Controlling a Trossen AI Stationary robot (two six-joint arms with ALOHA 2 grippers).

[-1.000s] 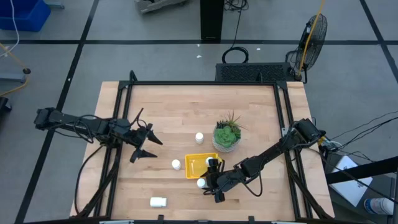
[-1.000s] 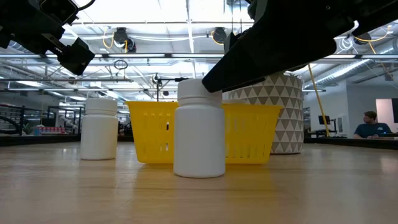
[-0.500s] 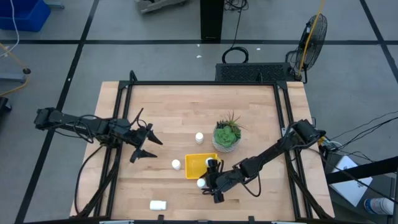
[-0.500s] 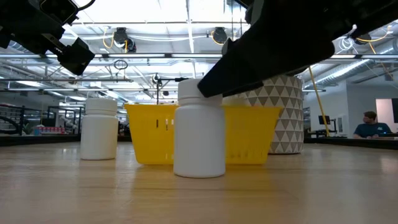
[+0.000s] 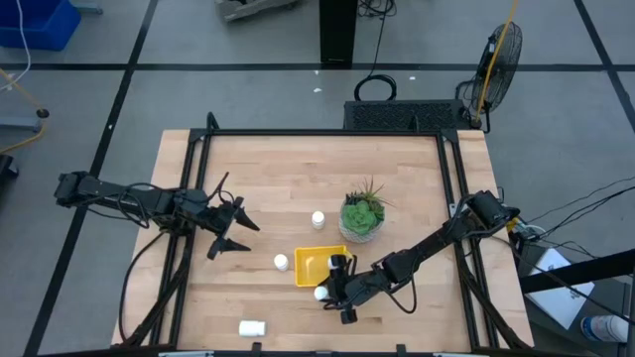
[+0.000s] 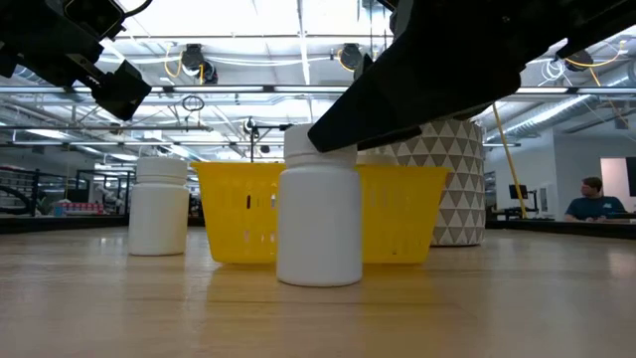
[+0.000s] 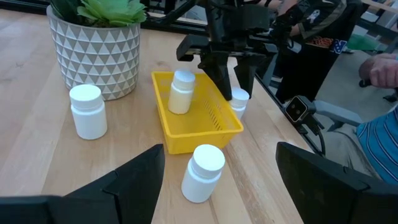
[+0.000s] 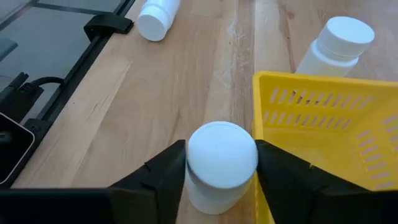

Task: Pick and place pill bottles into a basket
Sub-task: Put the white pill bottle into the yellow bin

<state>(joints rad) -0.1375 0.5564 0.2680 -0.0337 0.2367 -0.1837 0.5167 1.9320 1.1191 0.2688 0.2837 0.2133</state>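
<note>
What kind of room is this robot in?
Probably a robotics lab or workshop: a framed wooden table on a grey tiled floor, long ceiling lights, a standing fan, and a person sitting at a desk behind.

In the low view the right arm (image 6: 447, 60) hides the plant pot's (image 6: 452, 179) top. The basket's (image 8: 323, 118) far side runs off the right wrist view's edge.

One bottle (image 7: 181, 92) in basket (image 7: 211, 129); plant pot (image 5: 361, 218) just behind basket.
</note>
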